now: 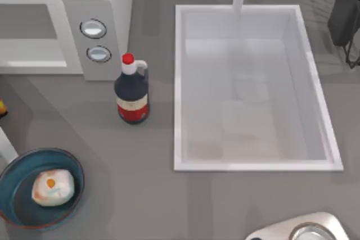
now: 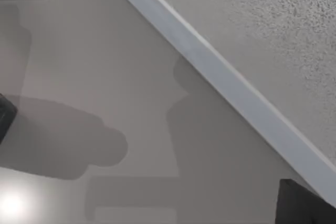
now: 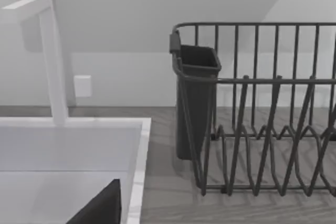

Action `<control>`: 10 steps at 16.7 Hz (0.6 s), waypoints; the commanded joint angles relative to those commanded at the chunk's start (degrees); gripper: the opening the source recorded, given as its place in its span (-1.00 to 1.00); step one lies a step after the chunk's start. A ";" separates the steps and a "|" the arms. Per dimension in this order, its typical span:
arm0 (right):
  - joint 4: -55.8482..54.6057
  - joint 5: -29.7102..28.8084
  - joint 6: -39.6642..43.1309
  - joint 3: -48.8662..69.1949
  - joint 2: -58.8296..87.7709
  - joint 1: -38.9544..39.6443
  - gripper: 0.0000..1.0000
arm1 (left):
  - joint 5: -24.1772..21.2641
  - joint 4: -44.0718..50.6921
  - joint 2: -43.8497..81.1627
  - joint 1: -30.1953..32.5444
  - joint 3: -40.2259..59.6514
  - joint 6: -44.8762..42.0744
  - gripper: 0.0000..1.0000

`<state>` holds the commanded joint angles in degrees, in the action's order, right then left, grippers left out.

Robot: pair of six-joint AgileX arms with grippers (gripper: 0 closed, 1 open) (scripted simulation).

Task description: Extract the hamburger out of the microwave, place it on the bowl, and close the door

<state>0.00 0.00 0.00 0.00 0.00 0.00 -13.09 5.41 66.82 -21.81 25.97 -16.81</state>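
The hamburger (image 1: 52,187) sits in the bowl (image 1: 17,172) at the desk's (image 1: 140,184) front left, while the microwave (image 1: 95,21) stands at back left beside a bottle (image 1: 133,91). The left wrist view looks on the door (image 2: 252,114), its speckled window framed in white. The right wrist view takes in a sink (image 3: 68,145), faucet (image 3: 50,56) and dish rack (image 3: 252,108). Whether either gripper is apart or together cannot be told.

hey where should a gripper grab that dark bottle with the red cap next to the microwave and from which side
Probably the bottle body just above its label, coming from the top view's right or from the front. It stands upright, the microwave crowds its left and back, and the small loop handle near the neck looks too tight for fingers.
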 joint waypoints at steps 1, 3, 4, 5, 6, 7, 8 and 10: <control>0.00 0.00 0.00 0.00 0.00 0.00 1.00 | 2.13 0.07 -1.03 3.43 -0.60 2.15 -1.00; 0.00 0.00 0.00 0.00 0.00 0.00 1.00 | 6.56 0.19 -3.25 10.50 -1.88 6.64 -1.00; 0.00 0.00 0.00 0.00 0.00 0.00 1.00 | 8.66 0.25 -4.35 13.54 -2.51 8.77 -1.00; 0.00 0.00 0.00 0.00 0.00 0.00 1.00 | 10.55 0.30 -5.36 16.00 -3.08 10.69 -1.00; 0.00 0.00 0.00 0.00 0.00 0.00 1.00 | 12.11 0.34 -6.21 17.84 -3.56 12.28 -1.00; 0.00 0.00 0.00 0.00 0.00 0.00 1.00 | 13.24 0.37 -6.86 19.07 -3.91 13.43 -1.00; 0.00 0.00 0.00 0.00 0.00 0.00 1.00 | 13.83 0.38 -7.20 19.68 -4.11 14.03 -1.00; 0.00 0.00 0.00 0.00 0.00 0.00 1.00 | 13.91 0.38 -7.25 19.76 -4.13 14.10 -1.00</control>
<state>0.00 0.00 0.00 0.00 0.00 0.00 0.82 5.79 59.57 -2.05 21.84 -2.71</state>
